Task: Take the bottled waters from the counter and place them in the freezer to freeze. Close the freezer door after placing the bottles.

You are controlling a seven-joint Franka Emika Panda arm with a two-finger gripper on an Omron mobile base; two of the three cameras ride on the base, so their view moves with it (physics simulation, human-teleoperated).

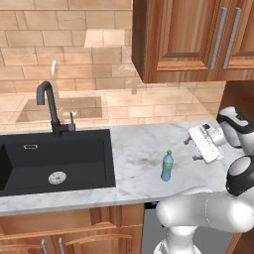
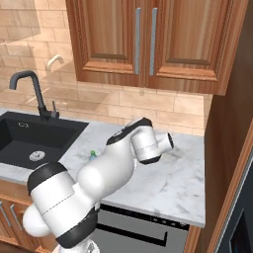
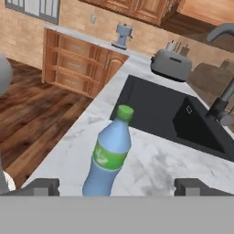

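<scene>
While our gripper (image 3: pixel 116 187) hangs with jaws wide apart, the bottle (image 3: pixel 109 154) stands upright on the counter (image 1: pixel 144 149) at twelve o'clock between the fingertips (image 3: pixel 43 186), with the sink (image 1: pixel 54 158) at two o'clock in the hand view. If we close off-centre, we judge it could tip or slip.

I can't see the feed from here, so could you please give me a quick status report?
Hand open, empty, lined up on the pale blue bottle. Bottle upright on the counter, right of the sink. Nothing between fingertips and bottle.
</scene>
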